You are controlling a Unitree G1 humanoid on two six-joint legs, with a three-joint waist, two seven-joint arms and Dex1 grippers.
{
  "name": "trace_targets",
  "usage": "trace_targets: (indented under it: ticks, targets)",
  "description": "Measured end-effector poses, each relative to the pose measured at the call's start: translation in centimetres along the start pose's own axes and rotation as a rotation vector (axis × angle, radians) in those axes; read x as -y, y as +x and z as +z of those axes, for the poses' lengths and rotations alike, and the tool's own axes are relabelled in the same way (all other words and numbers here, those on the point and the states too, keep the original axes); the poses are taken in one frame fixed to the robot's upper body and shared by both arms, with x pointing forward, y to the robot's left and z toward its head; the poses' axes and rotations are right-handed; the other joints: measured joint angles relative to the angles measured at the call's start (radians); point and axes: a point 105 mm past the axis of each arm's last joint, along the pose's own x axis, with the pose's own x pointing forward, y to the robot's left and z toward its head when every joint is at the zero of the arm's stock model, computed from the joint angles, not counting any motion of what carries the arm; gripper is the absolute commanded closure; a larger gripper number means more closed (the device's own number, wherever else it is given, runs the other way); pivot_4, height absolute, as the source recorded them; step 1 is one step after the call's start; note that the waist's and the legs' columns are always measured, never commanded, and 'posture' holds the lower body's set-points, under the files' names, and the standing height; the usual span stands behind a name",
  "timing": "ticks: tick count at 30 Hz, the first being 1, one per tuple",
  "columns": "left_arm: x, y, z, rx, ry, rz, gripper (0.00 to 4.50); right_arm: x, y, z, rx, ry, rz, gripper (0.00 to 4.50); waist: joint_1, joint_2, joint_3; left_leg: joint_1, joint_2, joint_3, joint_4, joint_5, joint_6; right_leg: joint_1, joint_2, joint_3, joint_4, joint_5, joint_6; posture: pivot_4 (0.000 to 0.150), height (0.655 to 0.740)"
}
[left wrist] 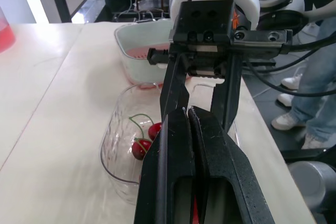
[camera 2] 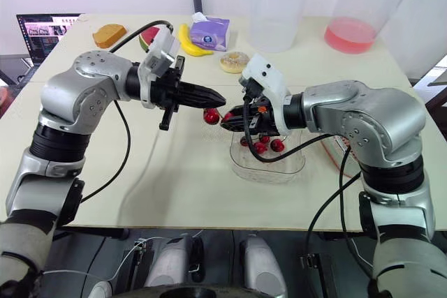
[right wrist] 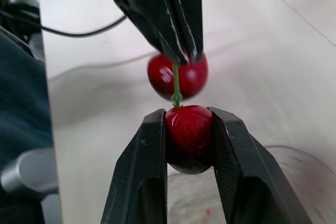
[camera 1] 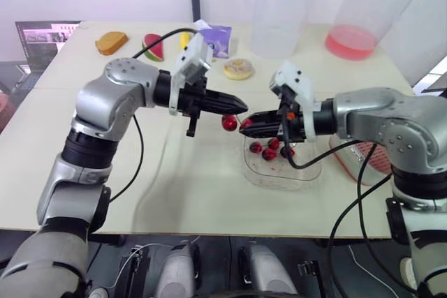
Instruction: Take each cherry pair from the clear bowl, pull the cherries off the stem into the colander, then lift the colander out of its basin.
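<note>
The cherry pair [right wrist: 178, 103] hangs in the air just outside the clear bowl [camera 1: 279, 181], off the rim on the robot's left, stretched between the two hands. The left hand [camera 1: 242, 107] comes in from the bowl's left with its fingers pressed together on the green stem [right wrist: 176, 85]. The hanging cherry [camera 1: 229, 123] dangles just under those fingertips. The right hand [right wrist: 189, 116] reaches across above the bowl's far rim and is clamped on the clamped cherry [right wrist: 189, 137], one finger on each side. The two hands' tips nearly meet. More cherries [camera 1: 269, 150] lie on the bowl's floor under the right hand. The red colander [camera 1: 375, 158] sits in its pale basin [left wrist: 127, 51] just beside the bowl on the right, partly behind the right arm. Left of the bowl, and between it and the near edge, the counter [camera 1: 195, 193] is bare. Toy foods [camera 1: 112, 42] and tall clear tubs [camera 1: 283, 12] stand well beyond the bowl along the far edge.
</note>
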Motion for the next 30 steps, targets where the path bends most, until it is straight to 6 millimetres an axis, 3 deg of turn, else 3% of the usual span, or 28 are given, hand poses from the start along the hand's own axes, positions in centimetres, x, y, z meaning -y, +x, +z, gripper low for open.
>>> trace_targets:
  ticks: [7, 13, 18, 20, 23, 27, 30]
  targets:
    - [-0.2, -0.1, 0.2, 0.006, 0.006, 0.013, 4.50, 0.2, 0.6, -3.3, -0.094, 0.057, -0.005, 3.82, 0.000, 0.000, 0.000, 0.000, 0.000, 0.000, 0.000, 0.000, 0.000, 0.000, 0.000, 0.000, 0.000, 0.000, 0.000, 0.150, 0.7400]
    - [-0.3, -0.2, 0.3, 0.006, 0.007, 0.024, 4.50, 0.6, 0.3, -3.6, -0.092, 0.069, -0.029, 3.82, -0.001, 0.000, 0.000, 0.000, 0.000, 0.000, 0.000, 0.000, 0.000, 0.000, 0.000, 0.000, 0.000, 0.000, 0.000, 0.150, 0.7400]
    - [-0.4, -0.4, 0.4, 0.004, 0.007, 0.037, 4.50, 1.4, -1.1, -2.2, -0.002, 0.094, -0.092, 3.82, 0.001, 0.000, 0.000, 0.000, 0.000, 0.000, 0.000, 0.000, 0.000, 0.000, 0.000, 0.000, 0.000, 0.000, 0.000, 0.150, 0.7400]
    - [-0.3, -0.4, 0.4, 0.002, 0.003, 0.044, 4.50, 2.3, -2.6, -2.5, 0.024, 0.122, -0.174, 3.82, 0.006, 0.000, 0.000, -0.001, 0.000, 0.000, 0.000, 0.000, 0.000, 0.001, 0.000, 0.000, -0.001, 0.000, 0.000, 0.150, 0.7400]
    - [-0.3, -0.7, 0.1, 0.002, -0.009, 0.066, 4.50, 4.4, -5.5, -4.5, 0.022, 0.203, -0.372, 3.82, 0.007, 0.000, 0.000, -0.001, 0.000, 0.000, 0.000, 0.000, 0.000, 0.001, -0.001, 0.000, -0.002, 0.000, 0.000, 0.150, 0.7400]
    - [-0.1, -1.0, -0.1, 0.009, -0.028, 0.086, 4.50, 7.5, -11.9, -7.5, 0.058, 0.339, -0.808, 3.82, 0.004, 0.000, 0.000, -0.001, 0.000, -0.001, 0.000, 0.000, 0.000, 0.001, -0.001, 0.000, -0.001, 0.000, 0.000, 0.150, 0.7400]
    - [0.1, -1.2, -0.6, 0.012, -0.055, 0.099, 4.50, 8.3, -16.1, -11.0, 0.035, 0.463, -1.113, 3.82, 0.002, 0.000, 0.000, 0.000, 0.000, -0.001, -0.001, 0.001, -0.002, 0.000, 0.000, 0.000, -0.001, 0.000, 0.000, 0.150, 0.7400]
